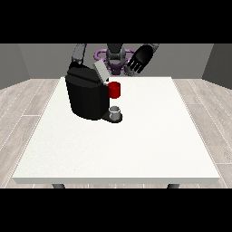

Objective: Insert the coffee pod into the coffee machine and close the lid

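- A small grey thing (116, 110) sits at the foot of the coffee machine (87, 96), on the machine's dark base plate, just under the spout side. It may be the coffee pod, but that cannot be told for sure.
- It looks short and round, standing upright rather than lying on its side; which way its opening faces cannot be made out.
- Straight above it, well clear of it, a red thing at the machine (114, 89) juts out from the machine's front towards the view's right.
- The machine is a bulky black body on the white table (149, 145), towards the table's far-left part. Its lid (101, 71) is a pale grey flap tilted up and back (so the lid stands open).
- The hand at the view's right (139, 60) is raised above the table's far edge, beside the robot's torso (115, 58). Its fingers are spread apart and point down and towards the view's left; it holds nothing and touches nothing.
- This hand is well apart from the grey thing and from the lid, up and to the view's right of both.
- On the view's left only an arm (79, 53) shows, going down behind the machine; its hand is hidden by the machine's body, so whether its fingers are apart or together cannot be told.
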You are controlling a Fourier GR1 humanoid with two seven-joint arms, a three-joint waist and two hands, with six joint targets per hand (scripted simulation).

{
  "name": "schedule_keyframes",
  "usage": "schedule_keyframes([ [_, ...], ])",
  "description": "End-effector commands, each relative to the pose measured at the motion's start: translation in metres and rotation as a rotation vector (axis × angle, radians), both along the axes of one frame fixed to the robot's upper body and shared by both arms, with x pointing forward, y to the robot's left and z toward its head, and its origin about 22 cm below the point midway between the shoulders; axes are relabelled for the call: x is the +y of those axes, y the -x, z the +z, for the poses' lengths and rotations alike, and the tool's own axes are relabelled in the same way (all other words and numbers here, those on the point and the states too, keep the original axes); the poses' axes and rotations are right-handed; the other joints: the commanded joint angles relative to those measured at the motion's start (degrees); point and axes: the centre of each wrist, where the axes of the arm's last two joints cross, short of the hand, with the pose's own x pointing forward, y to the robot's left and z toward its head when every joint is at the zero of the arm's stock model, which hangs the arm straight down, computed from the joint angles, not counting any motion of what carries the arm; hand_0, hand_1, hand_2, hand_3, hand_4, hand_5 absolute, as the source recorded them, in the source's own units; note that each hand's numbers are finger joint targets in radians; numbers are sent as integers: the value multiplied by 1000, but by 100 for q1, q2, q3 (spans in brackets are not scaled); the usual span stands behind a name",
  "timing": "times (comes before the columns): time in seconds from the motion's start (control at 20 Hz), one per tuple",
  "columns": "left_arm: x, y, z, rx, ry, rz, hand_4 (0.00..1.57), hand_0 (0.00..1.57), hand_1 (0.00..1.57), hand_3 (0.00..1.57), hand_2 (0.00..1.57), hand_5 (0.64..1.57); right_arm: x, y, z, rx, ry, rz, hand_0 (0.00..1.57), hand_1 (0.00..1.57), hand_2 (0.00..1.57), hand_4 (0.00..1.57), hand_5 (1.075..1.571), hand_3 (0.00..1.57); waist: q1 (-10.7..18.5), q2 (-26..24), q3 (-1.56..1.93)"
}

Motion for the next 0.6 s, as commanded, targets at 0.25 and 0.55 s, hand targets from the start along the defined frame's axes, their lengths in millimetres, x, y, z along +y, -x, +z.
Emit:
schedule_keyframes([
  [0.25, 39, -16, 92, -118, 76, 127, 488, 1256, 1256, 1265, 1287, 1571, 28, -13, 44, -149, -8, 52, 0, 0, 0, 0, 1571, 0, -737, 582, -2],
  [0.55, 37, -18, 98, -137, 43, 138, 479, 1247, 1247, 1249, 1299, 1571, 3, -18, 58, -167, 3, 33, 0, 0, 0, 0, 1571, 0, -836, 732, 0],
])
